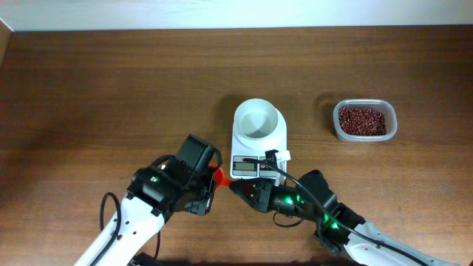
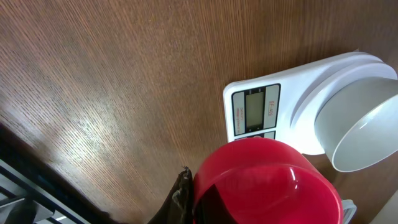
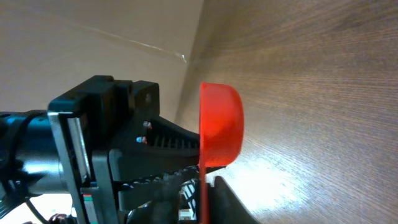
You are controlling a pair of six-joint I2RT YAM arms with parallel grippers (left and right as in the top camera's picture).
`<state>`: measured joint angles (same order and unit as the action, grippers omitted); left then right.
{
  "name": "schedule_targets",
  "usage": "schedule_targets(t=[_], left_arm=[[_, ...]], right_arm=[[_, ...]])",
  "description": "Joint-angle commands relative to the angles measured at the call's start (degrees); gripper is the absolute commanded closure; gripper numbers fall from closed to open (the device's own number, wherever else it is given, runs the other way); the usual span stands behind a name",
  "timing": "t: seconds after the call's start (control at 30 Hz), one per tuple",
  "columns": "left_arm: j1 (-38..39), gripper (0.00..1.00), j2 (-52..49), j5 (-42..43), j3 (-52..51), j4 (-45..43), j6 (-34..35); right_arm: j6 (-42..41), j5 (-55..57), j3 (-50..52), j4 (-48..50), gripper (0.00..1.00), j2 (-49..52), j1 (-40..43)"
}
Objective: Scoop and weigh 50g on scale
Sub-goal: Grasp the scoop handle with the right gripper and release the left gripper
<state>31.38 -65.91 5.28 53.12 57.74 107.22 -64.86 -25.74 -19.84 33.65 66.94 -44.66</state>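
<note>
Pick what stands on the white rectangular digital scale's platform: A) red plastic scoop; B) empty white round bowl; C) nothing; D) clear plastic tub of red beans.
B: the empty white round bowl sits on the white rectangular digital scale, while the clear plastic tub of red beans stands apart from it.

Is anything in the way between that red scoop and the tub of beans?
Yes: seen from overhead, the scale, with a white bowl on it, lies between the red scoop and the tub.
</note>
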Motion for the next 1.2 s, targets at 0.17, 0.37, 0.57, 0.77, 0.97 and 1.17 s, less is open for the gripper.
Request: schedule_targets(t=[0.17,0.37,0.57,0.77,0.97,1.17], left_arm=[[0.74,0.88,-0.04,-0.39,0.04,0.24,0.76],[0.72,0.65,-0.04,-0.39,0.04,0.24,0.79],[0.72,0.32,-0.02,-0.7,0.04,0.09,-1.27],[0.22,0.26,0.98,-3.45,0.31,-1.11,-11.78],[-3.37,0.22,7.23,-4.11,0.76,-9.46,-34.71],[-3.48,0.03,12.57,-9.92,0.76,-10.6,-45.66]], right_arm=[[0.28,0.09,-0.81,0.83,0.96,0.09,-0.33],[0.31,0.09,-0.81,0.81,0.96,0.09,-0.33],[0.44,0.09,-0.81,-1.31,0.96,0.09,-0.33],[1.64,-0.11,-0.81,-2.12,0.96,0.09,-0.33],[3.13,-0.13,-0.81,-2.47,0.96,0.09,-0.33],[3.13,-2.93,-0.81,-7.17,0.96,0.09,-0.33]])
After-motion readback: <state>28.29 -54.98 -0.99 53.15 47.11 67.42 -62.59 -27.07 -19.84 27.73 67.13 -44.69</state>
